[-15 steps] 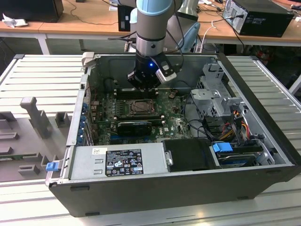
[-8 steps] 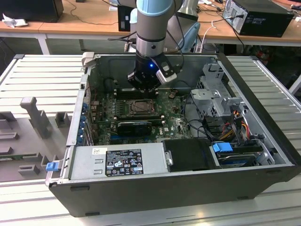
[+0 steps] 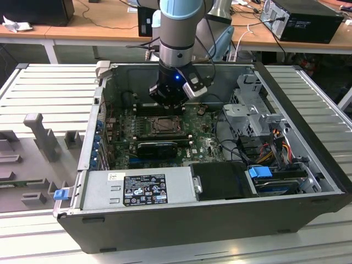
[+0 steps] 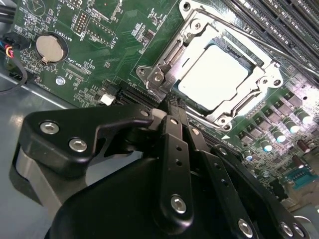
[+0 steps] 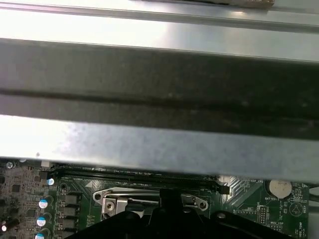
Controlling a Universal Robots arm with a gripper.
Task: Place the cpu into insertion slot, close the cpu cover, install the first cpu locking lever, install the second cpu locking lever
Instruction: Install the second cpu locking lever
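One cpu [image 4: 213,74] under one cpu cover [image 4: 199,55].

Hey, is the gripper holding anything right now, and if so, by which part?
Nothing. The gripper fingers are closed together with nothing between them, tips beside the insertion slot, where the cpu already sits.

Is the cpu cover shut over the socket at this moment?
Shut. In the second wrist view the cpu cover lies flat on the insertion slot, its window framing the pale cpu.
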